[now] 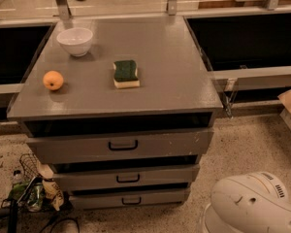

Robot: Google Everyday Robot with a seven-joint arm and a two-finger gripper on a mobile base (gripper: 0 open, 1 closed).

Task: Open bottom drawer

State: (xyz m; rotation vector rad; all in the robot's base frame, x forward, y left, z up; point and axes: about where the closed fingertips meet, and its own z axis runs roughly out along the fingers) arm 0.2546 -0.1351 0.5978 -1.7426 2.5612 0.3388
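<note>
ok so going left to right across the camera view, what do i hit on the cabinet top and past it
orange → bowl → sponge → arm, low at the right edge. The gripper is out of view.

Robot's white arm shell [254, 205] cropped at bottom edge, claw out of frame.
</note>
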